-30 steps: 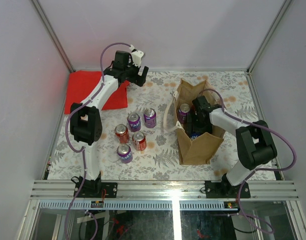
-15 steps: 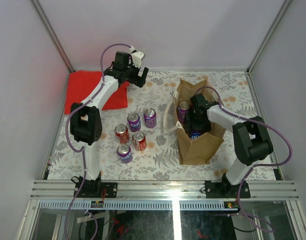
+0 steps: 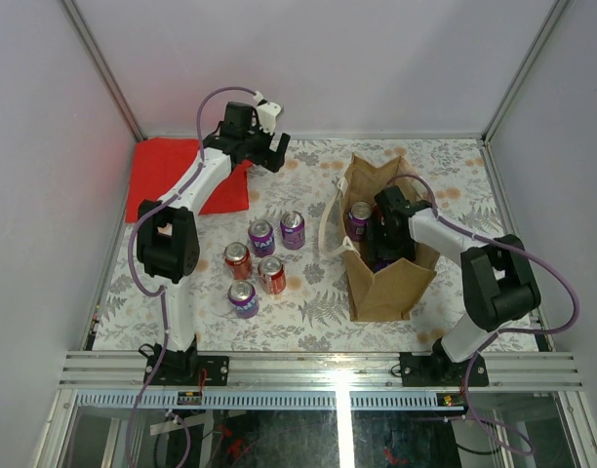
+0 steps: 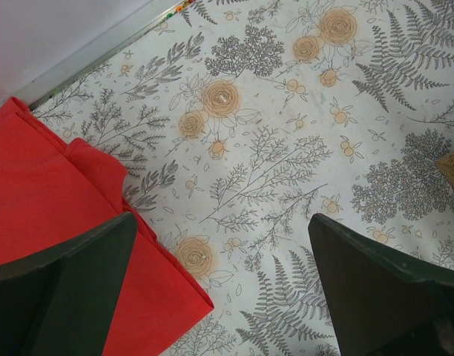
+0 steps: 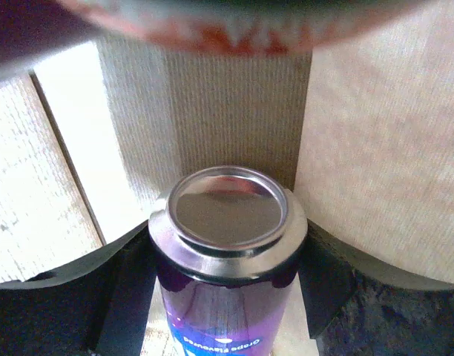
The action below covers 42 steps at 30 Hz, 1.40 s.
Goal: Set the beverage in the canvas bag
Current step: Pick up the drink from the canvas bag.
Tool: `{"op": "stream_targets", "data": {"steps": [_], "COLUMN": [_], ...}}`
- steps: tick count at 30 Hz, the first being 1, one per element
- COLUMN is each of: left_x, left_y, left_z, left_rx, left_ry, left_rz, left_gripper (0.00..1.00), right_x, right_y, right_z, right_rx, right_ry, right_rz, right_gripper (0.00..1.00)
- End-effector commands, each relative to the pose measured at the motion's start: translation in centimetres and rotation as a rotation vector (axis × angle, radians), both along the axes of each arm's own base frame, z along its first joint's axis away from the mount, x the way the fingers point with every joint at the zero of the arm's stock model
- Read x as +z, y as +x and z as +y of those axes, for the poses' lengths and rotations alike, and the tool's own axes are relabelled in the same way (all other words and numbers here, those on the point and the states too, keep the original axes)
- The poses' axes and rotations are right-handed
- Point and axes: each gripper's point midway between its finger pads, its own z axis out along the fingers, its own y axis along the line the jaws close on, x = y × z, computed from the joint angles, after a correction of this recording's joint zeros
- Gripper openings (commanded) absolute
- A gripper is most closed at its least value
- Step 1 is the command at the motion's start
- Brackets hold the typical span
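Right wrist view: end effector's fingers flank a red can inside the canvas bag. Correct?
Not quite. The can flanked by the right end effector is purple, not red, as the right wrist view shows. It is inside the canvas bag, as you said.

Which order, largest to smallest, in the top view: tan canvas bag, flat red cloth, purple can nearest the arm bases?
1. Tan canvas bag, though it stands taller, nearer the camera.
2. Flat red cloth, partly hidden by the left arm.
3. Purple can nearest the arm bases, smallest.
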Motion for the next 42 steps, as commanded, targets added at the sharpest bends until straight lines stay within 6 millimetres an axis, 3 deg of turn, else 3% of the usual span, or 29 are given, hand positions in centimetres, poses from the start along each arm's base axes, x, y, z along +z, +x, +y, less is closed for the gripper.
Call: {"op": "stream_targets", "data": {"steps": [1, 10, 27, 39, 42], "left_x": [2.4, 2.2, 2.2, 3.1, 3.9], "left_y": [0.3, 0.4, 0.4, 0.8, 0.8], "left_z": [0.0, -0.2, -0.4, -0.7, -0.7], "left_rx": [-0.016, -0.026, -0.036, -0.027, -0.027], "left_ry": [-0.015, -0.019, -0.021, -0.039, -0.041], "left_rz": [-0.075, -0.073, -0.073, -0.103, -0.122], "left_gripper": [0.99, 0.99, 0.99, 0.99, 0.99], "right_x": [2.6, 9.5, 18.7, 26.3, 29.3], "right_y": [-2.6, 1.0, 4.5, 7.6, 8.6], "right_z": [-0.7, 0.5, 2.4, 1.8, 1.6], "right_rx": [0.004, 0.024, 0.002, -0.066, -0.091], "right_ry": [-0.001, 0.06, 0.193, 0.206, 0.231], "right_rz": [0.07, -0.129, -0.385, -0.594, -0.667], "right_gripper": [0.0, 0.0, 0.0, 0.0, 0.0]}}
